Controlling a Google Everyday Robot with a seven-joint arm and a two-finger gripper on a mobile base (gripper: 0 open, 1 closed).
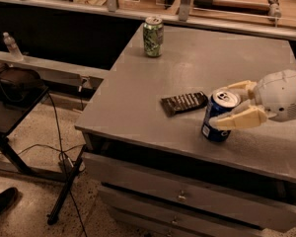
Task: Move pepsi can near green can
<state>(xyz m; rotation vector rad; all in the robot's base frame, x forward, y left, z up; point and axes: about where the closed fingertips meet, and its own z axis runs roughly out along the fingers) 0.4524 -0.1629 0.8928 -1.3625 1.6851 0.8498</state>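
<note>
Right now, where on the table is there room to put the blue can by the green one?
Bare table lies in front of the green can, down to the dark packet, and to its right. It is crowded near the front edge, where the gripper is closing its jaws on the pepsi can, right beside the packet.

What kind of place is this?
Likely a lab or workshop: a grey drawer cabinet, loose cables on the floor, and the gripper closing on the pepsi can at the cabinet's front right.
</note>
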